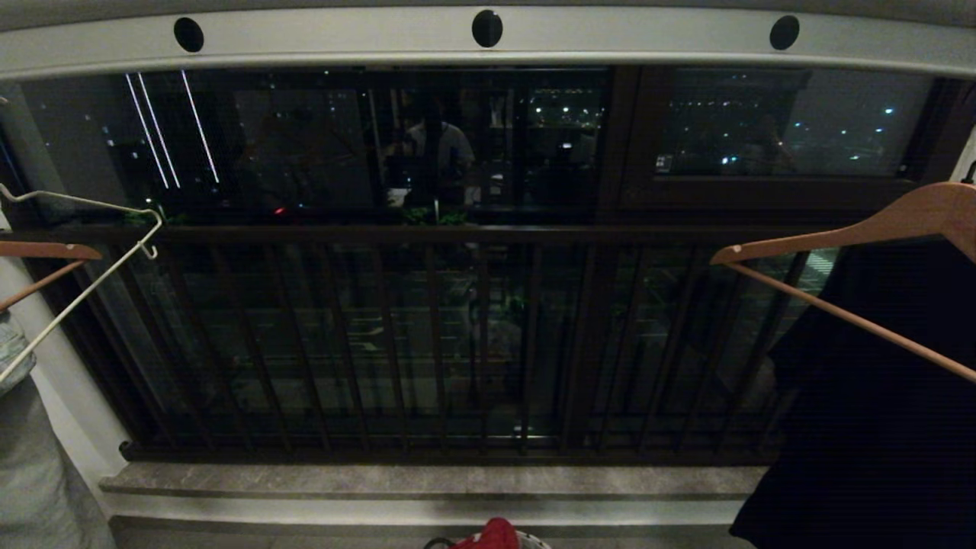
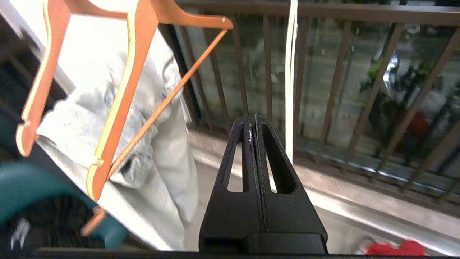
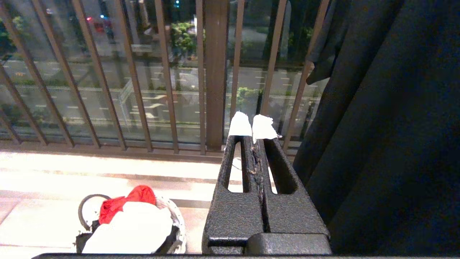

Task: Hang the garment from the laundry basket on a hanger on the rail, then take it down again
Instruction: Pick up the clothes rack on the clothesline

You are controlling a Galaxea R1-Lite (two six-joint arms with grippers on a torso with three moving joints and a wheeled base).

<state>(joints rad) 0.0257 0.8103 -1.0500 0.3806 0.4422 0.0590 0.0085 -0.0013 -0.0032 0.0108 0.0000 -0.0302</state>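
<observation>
Look down low first. Your laundry basket point(image 3: 131, 223) sits on the floor, close in front of the robot. The garment point(image 3: 129, 230), a white shirt, lies on top inside it, with a red cloth point(image 3: 124, 201) tucked just behind. It has not been picked up yet, so that looks like your first job.

Your right gripper point(image 3: 253, 129) is shut tight, with nothing in it. It has white tape on its tips. The basket lies below it and off to one side, toward the robot's left. A black garment point(image 3: 388, 126) hangs close on its other side.

Your left gripper point(image 2: 250, 120) is shut too, and it holds nothing. It points out at the dark balcony railing point(image 1: 457, 335). A thin white line, maybe the hanger's wire, runs up and down just past its tips. Brown wooden hangers point(image 2: 118, 93) and a grey cloth point(image 2: 158, 154) hang near it.

Now look higher and farther. The white wire hanger point(image 1: 91, 267) hangs at the far left, so your left arm is the nearer one to it. Its long bar slants down toward the left edge. At the very top, the rail point(image 1: 488, 42) runs straight across from left to right, with round black holes in it.

To get the shirt, I think you must reach down, not out.
</observation>
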